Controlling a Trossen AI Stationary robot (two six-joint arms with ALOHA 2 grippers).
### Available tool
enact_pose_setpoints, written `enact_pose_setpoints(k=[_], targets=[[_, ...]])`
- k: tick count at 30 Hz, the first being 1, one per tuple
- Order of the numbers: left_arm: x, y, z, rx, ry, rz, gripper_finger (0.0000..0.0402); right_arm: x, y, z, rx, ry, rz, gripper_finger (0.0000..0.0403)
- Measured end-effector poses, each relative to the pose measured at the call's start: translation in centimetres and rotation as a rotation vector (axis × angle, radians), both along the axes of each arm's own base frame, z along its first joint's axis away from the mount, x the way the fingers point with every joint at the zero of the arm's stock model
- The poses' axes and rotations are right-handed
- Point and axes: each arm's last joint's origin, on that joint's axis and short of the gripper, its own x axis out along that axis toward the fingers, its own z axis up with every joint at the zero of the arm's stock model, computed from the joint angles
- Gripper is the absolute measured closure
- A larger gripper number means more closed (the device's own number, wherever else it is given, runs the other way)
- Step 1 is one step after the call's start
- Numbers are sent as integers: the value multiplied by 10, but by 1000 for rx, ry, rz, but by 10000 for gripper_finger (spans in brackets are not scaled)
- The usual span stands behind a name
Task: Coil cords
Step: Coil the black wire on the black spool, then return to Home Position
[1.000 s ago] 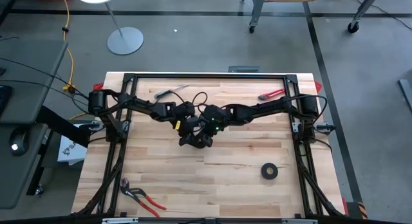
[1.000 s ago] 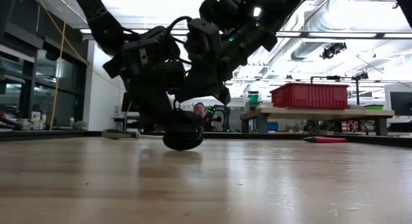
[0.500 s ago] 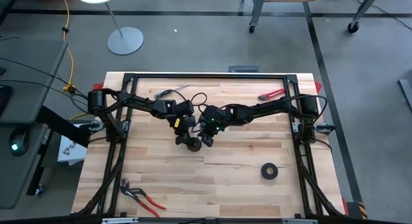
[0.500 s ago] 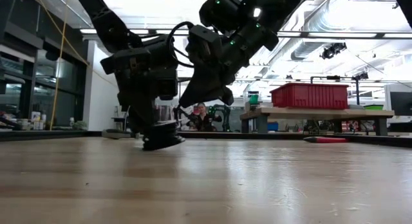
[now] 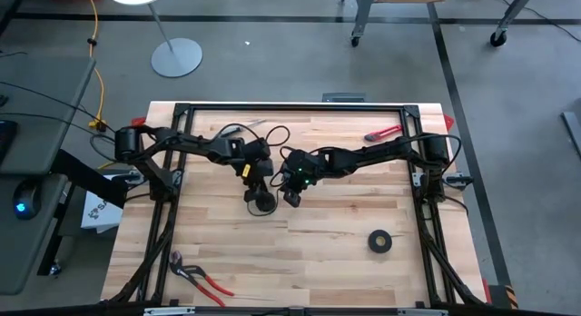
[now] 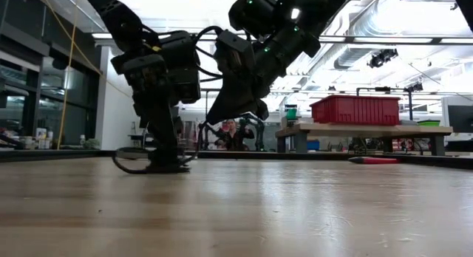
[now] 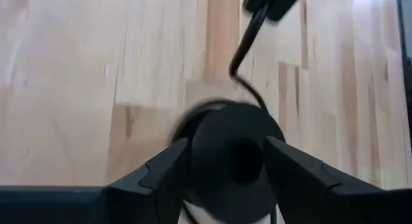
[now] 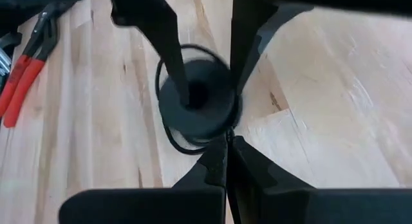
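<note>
On the wooden table (image 5: 345, 261), the coiled black cord (image 5: 260, 203) lies just past centre toward ten o'clock. The left gripper (image 7: 225, 161) stands over it, fingers (image 7: 168, 167) spread wide either side of the coil, gripping nothing. The right gripper (image 8: 227, 147), at the coil's three o'clock, is closed tight, seemingly on a cord strand.

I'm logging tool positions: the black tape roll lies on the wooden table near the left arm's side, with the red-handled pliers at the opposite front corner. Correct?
Not quite. The high view shows the black tape roll on the light wooden table toward the right arm's side. The red-handled pliers do lie at the opposite front corner.
</note>
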Motion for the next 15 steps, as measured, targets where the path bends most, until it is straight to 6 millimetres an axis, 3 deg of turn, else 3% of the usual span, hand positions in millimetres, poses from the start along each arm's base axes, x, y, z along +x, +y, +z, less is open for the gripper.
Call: enact_pose_setpoints(k=[9,15], targets=[[-16,0,23,90,9,-12,208,-3,0,-3,-16,41,-3,395],[-17,-3,32,124,-21,-4,208,-5,0,-4,26,73,-35,317]])
